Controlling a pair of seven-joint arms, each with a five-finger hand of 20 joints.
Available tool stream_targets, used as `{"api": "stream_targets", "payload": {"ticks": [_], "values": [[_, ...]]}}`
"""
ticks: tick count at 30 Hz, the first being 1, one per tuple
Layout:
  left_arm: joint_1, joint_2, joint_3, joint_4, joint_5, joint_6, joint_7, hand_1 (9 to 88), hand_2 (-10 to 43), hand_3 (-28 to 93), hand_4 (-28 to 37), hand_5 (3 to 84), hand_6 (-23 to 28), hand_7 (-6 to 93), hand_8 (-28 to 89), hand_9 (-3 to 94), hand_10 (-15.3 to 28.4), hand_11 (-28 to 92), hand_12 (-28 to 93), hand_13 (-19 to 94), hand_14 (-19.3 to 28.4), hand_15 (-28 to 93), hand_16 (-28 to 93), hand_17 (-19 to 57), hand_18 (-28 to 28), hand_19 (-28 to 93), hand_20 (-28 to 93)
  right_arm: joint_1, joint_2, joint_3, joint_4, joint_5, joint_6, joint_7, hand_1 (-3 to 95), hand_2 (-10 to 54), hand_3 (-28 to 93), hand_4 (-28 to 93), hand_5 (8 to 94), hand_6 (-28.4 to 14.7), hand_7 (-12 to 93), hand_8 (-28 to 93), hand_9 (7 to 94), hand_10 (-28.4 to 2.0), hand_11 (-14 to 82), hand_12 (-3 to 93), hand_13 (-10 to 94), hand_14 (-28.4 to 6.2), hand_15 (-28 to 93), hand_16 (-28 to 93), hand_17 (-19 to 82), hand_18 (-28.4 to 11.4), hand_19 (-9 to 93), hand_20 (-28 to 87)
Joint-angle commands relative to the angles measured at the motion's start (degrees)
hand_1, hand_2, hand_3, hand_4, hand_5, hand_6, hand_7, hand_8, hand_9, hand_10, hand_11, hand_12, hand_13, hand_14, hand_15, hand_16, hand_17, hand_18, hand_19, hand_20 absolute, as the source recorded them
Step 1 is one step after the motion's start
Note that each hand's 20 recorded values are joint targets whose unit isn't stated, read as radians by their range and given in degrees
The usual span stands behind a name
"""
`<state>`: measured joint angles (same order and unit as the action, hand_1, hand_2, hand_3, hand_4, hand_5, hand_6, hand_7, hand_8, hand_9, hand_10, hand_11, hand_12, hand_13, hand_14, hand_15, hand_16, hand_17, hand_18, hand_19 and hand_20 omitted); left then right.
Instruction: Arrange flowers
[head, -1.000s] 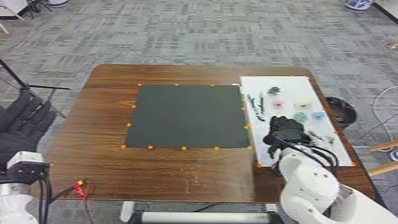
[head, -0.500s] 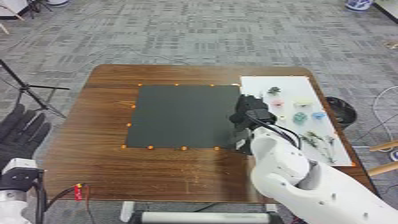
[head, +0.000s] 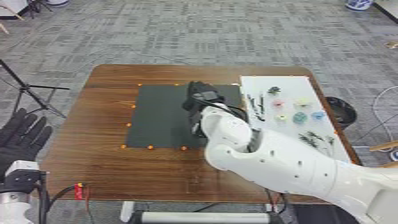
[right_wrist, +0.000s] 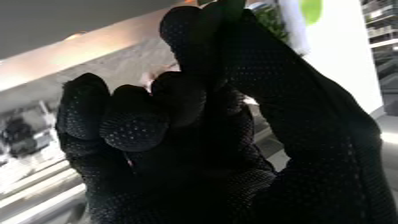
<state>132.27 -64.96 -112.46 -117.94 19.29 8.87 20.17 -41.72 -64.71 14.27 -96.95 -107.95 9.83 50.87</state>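
One Piece of Greenery (right_wrist: 234, 4) Pinched, Several Lots Laid Out

Item 1: right robot hand (head: 204, 99), gloved in black, above the right part of the dark mat (head: 164, 115). State: grasping. In the right wrist view the thumb and a finger of the right robot hand (right_wrist: 200, 170) close at their tips on the piece of greenery, the other fingers curled. Its kind — flower stem or leafy sprig — cannot be told.

Item 2: left robot hand (head: 22, 137), same black glove, beside the counter (head: 169, 175) at the left. State: released, fingers straight and spread.

Item 3: white sheet (head: 255, 82), on the right side of the counter, bearing the following stock:
– dark green sprig (head: 274, 90), toward the far end;
– pink flower (head: 278, 103) and pale yellow flower (head: 303, 102), near each other;
– small yellow flower (head: 282, 117), teal flower (head: 299, 117) and blue flower (head: 318, 115), in a row;
– dark stems (head: 260, 107), along the edge nearer the mat;
– leafy sprigs (head: 311, 137), toward the near end, beside the right arm.

Item 4: orange markers (head: 151, 148), around the mat's border.
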Motion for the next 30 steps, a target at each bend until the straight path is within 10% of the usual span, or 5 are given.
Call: {"api": "stream_targets", "payload": {"ticks": [1,15,30], "values": [[-1.1,1.39,1.98,0.84,-0.04,0.88,0.99,19.9,20.6,66,-28.3,40.9,10.7,6.6,-7,31.5,17.3,19,11,24,16.8,28,-2,-7.1,16.4,35,11,4.1,-8.9,-1.3,4.1,4.3,5.5,2.3,50.1,-9.5,69,-3,76.5,-3.6,43,25,73.2,-15.6,55.1,69.9,68,-18.9,74,56,38,-28.4,81,46],[-1.9,1.14,3.52,0.86,3.88,0.22,0.16,20.9,18.4,68,-28.3,40.8,10.8,6.8,-7,31.4,17.2,19,11,24,16.6,28,-2,-7.0,16.3,35,11,1.2,-11.1,-7.8,5.7,6.1,11.6,5.5,53.7,-9.5,67,-12,76.2,-2.7,42,22,72.7,-14.8,56.2,68.2,68,-18.8,74,55,39,-28.4,82,44],[-4.2,2.09,5.08,1.53,4.72,-1.05,0.19,23.4,15.5,70,-28.3,40.8,10.7,7.3,-7,31.4,16.9,19,11,24,16.5,28,-2,-6.9,16.2,36,12,2.0,-12.6,-9.3,8.9,13.1,17.0,7.8,54.9,-9.5,67,-20,74.9,-1.8,43,20,71.6,-14.2,55.9,66.3,67,-17.3,73,54,37,-28.4,81,42]]}}
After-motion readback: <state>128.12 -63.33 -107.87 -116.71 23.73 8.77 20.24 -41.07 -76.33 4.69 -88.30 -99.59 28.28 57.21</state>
